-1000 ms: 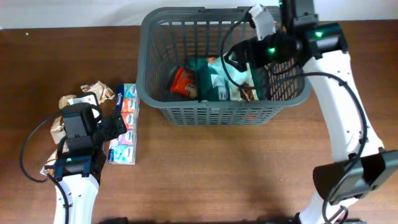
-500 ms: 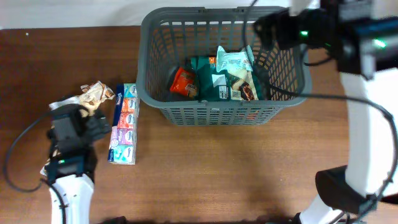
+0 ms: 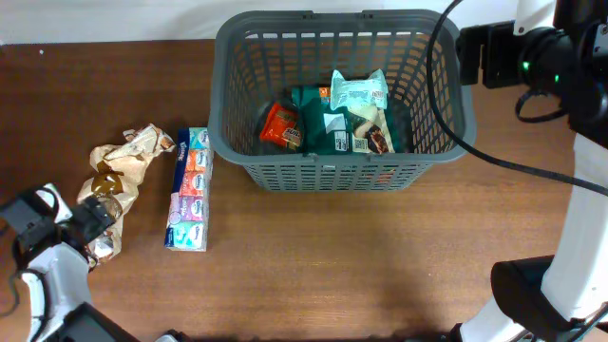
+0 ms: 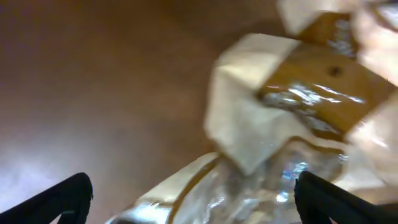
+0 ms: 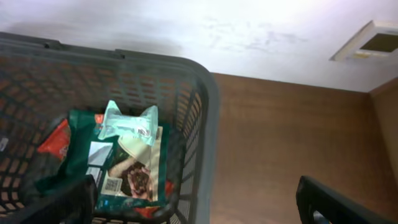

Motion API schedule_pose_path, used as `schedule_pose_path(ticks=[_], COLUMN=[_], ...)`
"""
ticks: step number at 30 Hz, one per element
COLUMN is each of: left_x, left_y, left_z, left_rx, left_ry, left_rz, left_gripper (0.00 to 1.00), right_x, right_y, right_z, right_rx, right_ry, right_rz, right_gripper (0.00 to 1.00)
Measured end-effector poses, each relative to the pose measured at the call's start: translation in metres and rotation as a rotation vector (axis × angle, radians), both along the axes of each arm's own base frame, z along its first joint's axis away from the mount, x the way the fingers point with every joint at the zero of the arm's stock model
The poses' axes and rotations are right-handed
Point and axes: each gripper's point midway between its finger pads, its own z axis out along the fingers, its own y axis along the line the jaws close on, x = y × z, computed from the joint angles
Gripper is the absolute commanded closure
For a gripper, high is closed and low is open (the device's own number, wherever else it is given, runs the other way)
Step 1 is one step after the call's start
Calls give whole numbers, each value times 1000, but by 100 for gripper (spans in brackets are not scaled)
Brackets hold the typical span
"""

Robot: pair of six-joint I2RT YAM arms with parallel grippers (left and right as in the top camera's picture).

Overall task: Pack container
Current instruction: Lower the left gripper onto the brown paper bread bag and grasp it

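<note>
The dark grey slotted container (image 3: 237,152) stands at the back centre of the table. Inside lie a red packet (image 3: 280,123), a dark green packet (image 3: 318,128) and a pale mint packet (image 3: 358,92) on top. The right wrist view shows its rim (image 5: 208,124) and the mint packet (image 5: 127,121). My right gripper (image 5: 196,208) is open and empty above the container's right rim; overhead it sits at the far right (image 3: 472,55). My left gripper (image 4: 196,205) is open, with crumpled beige packets (image 4: 298,106) between and beyond its fingers. Overhead it sits at the front left (image 3: 93,217).
A strip of tissue packs (image 3: 190,190) lies left of the container, beside the crumpled beige packets (image 3: 123,161). A white wall runs behind the table. The right arm's base (image 3: 532,294) stands at the front right.
My right gripper rose out of the container and swung right, leaving the mint packet on the pile. My left arm drew back to the front left, away from the tissue packs.
</note>
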Motion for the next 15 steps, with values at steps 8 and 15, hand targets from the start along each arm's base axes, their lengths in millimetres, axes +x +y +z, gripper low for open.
schedule_pose_path(ticks=[8, 15], left_x=[23, 24], left_y=[-21, -24], left_z=[4, -14], left_rx=[106, 96], left_ry=[35, 84], left_rz=[-312, -372], left_gripper=[0, 9], right_x=[-2, -5], right_y=[0, -1], right_z=[-3, -6], right_rx=[-1, -3], right_ry=[16, 30], right_rz=[0, -1], right_gripper=[1, 1])
